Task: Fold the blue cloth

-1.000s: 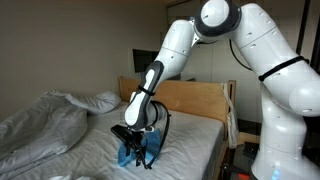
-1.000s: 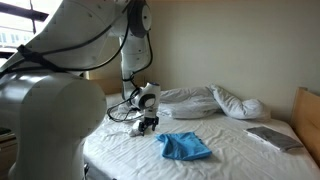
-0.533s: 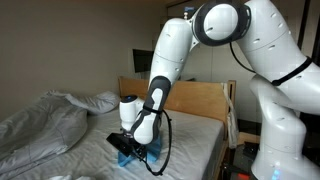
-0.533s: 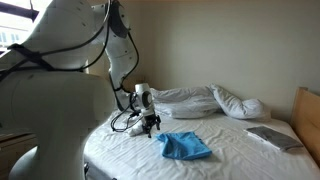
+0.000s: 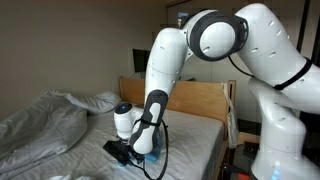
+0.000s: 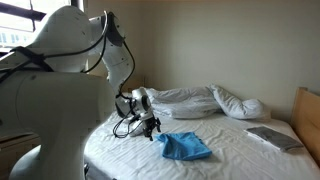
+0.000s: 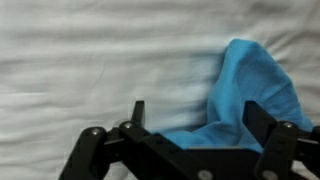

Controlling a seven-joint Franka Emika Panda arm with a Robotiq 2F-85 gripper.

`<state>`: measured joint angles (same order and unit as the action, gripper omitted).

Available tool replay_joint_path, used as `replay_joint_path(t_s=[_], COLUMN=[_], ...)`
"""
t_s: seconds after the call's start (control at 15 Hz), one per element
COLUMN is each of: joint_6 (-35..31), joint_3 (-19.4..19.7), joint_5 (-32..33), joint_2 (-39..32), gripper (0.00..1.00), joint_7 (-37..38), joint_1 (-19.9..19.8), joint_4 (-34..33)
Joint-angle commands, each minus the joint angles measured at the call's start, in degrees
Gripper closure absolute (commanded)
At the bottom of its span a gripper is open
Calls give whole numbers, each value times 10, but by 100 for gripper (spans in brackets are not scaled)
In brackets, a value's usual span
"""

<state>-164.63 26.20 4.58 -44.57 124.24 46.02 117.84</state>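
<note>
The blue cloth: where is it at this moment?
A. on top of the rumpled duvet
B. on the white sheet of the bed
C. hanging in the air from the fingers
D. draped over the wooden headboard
B: in an exterior view the blue cloth lies on the white sheet, and the gripper at its edge has its fingers open, lifting nothing.

Bedroom, prob. in a home. Bed (image 6: 240, 152) w/ wrinkled white sheet fills most of both exterior views. Wooden headboard (image 5: 200, 97) at 12 o'clock of the mattress, against a plain pale wall. Rumpled grey-white duvet (image 5: 40, 125) heaped at 9 o'clock. Window (image 6: 14, 45) at 10 o'clock in an exterior view.
</note>
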Motion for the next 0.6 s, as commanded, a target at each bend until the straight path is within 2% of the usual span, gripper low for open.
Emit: replay_joint_path(t_s=[0.0,0.27,0.33,0.4,0.53], joint_6=[-18,-8,-7,2,6], joint_3=[-8,14,9,18,27], joint_5=[-6,0,-8,-8,-4], joint_2=[-31,-72,-76,-83,-92], gripper=[0,0,25,27,41], joint_7=[14,20,22,31,41], joint_1=[-21,-13,-20,-13,-5], joint_4=[-12,-41,-46,-54,-65])
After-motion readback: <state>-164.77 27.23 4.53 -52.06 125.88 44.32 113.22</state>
